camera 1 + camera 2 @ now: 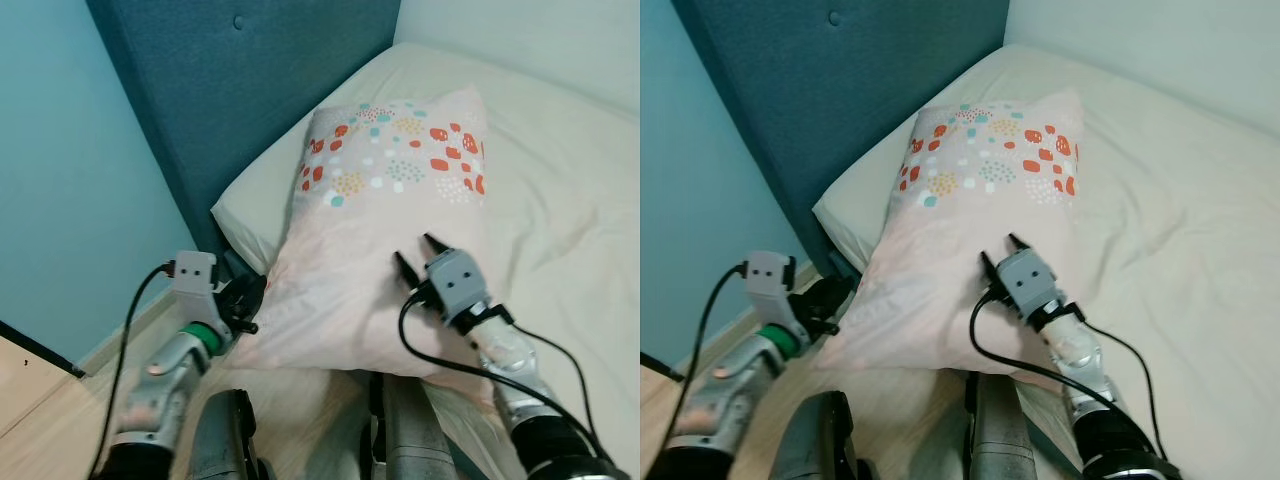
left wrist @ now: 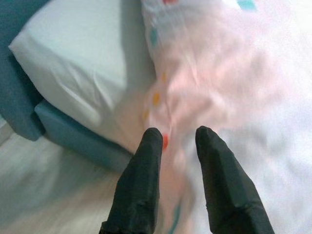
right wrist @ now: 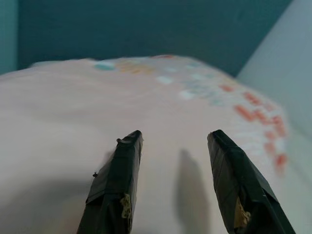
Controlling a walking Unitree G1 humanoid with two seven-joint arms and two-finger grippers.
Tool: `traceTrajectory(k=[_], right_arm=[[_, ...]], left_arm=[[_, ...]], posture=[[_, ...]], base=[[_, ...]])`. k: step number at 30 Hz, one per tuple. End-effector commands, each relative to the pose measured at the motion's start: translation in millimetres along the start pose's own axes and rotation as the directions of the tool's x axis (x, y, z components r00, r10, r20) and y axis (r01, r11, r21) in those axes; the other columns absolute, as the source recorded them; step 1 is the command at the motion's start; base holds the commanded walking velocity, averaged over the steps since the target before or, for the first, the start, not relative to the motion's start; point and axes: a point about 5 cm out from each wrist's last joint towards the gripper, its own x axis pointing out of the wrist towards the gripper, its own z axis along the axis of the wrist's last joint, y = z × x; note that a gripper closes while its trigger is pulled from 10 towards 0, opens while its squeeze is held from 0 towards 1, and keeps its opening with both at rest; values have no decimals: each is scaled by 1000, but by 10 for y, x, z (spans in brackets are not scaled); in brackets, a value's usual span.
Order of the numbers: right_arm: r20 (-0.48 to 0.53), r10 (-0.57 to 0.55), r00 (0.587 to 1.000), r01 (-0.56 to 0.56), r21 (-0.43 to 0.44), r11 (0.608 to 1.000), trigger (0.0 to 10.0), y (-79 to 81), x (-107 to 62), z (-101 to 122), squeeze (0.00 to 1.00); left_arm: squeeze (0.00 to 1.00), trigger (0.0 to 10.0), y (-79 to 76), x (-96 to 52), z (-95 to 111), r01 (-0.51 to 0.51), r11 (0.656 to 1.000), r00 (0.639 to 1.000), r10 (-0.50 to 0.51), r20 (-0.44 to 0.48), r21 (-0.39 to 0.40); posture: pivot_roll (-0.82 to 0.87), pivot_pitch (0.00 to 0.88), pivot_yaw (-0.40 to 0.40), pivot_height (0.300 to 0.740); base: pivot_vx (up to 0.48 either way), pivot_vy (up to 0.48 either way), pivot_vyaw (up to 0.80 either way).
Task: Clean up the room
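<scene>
A pale pink pillow (image 1: 380, 200) with red, teal and yellow dots lies on the cream bed (image 1: 570, 190), its near corner hanging over the mattress edge. At that overhanging left corner is my left gripper (image 1: 250, 303), open, with the pillow cloth lying between its fingers (image 2: 146, 161). My right gripper (image 1: 415, 250) hovers just over the pillow's near middle, open and holding nothing. In the right wrist view its fingertips (image 3: 127, 146) stand wide apart above the pillow (image 3: 161, 102).
A dark teal padded headboard (image 1: 260, 90) stands along the bed's left side, against a light blue wall (image 1: 70, 180). Wood floor (image 1: 40, 410) shows at lower left. My own legs (image 1: 400, 440) stand in front of the bed's near edge.
</scene>
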Motion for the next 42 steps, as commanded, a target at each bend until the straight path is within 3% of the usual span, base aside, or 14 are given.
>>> traceTrajectory(k=[1, 3, 6, 7, 10, 14, 21, 23, 27, 31, 32, 35, 37, 42], right_arm=[[-26, -23, 999, 23, 0, 1000, 10000, -51, -44, -36, 0], [-56, -43, 997, 42, -18, 999, 10000, -156, -139, -78, 0], [-196, -154, 969, 146, -52, 988, 10000, -430, -504, -312, 0], [-196, -154, 969, 146, -52, 988, 10000, -430, -504, -312, 0], [-396, -304, 866, 285, -110, 952, 10000, -674, -971, -624, 0], [-483, -337, 808, 321, -119, 940, 10000, -687, -1176, -745, 0], [-470, -277, 838, 298, -31, 954, 10000, -560, -1001, -731, 0], [-442, -231, 867, 256, -5, 967, 10000, -472, -824, -681, 0], [-432, -212, 876, 236, 1, 972, 10000, -431, -765, -665, 0], [-407, -166, 898, 193, 26, 981, 10000, -312, -592, -620, 0], [-402, -147, 904, 179, 43, 983, 10000, -263, -550, -608, 0], [-396, -130, 909, 163, 51, 985, 10000, -230, -533, -596, 0], [-396, -130, 909, 163, 51, 985, 10000, -230, -533, -596, 0], [-392, -116, 913, 151, 61, 987, 10000, -213, -532, -588, 0]], left_arm=[[0, 10000, 16, -67, -91, 15, 1000, 999, -13, -50, 22], [0, 10000, 99, -222, -90, 67, 991, 994, -56, -95, 117], [0, 10000, 57, -433, 42, 247, 963, 963, -232, -135, 108], [0, 10000, 57, -433, 42, 247, 963, 963, -232, -135, 108], [0, 10000, -37, -420, 83, 285, 955, 952, -272, -142, 79], [0, 10000, -137, -422, 66, 319, 946, 936, -304, -178, 62], [0, 10000, -183, -626, -109, 408, 907, 868, -349, -353, 106], [0, 10000, -214, -791, -169, 488, 867, 805, -403, -436, 99], [0, 10000, -236, -821, -184, 507, 857, 787, -418, -453, 90], [0, 10000, -255, -594, -328, 433, 892, 812, -322, -487, 131], [0, 10000, -245, -317, -440, 337, 925, 841, -214, -497, 173], [0, 10000, -274, -32, -550, 240, 950, 849, -107, -517, 197], [0, 10000, -274, -32, -550, 240, 950, 849, -107, -517, 197], [0, 10000, -286, 330, -484, 67, 959, 894, 65, -442, 276]], posture=[[-67, 77, 68, 589], [-69, 87, 66, 589], [-63, 106, 64, 589], [-63, 106, 64, 589], [-80, 123, 73, 589], [-90, 138, 83, 589], [-76, 172, 92, 589], [-69, 184, 95, 589], [-71, 192, 100, 589], [-74, 213, 102, 589], [-83, 221, 99, 589], [-94, 227, 99, 589], [-94, 227, 99, 589], [-115, 230, 103, 589]], base=[[0, 0, 0], [0, 0, 0], [0, 0, 0], [0, 0, 0], [0, 0, 0], [0, 0, 0], [0, 0, 0], [0, 0, 0], [0, 0, 0], [0, 0, 0], [0, 0, 0], [0, 0, 0], [0, 0, 0], [0, 0, 0]])
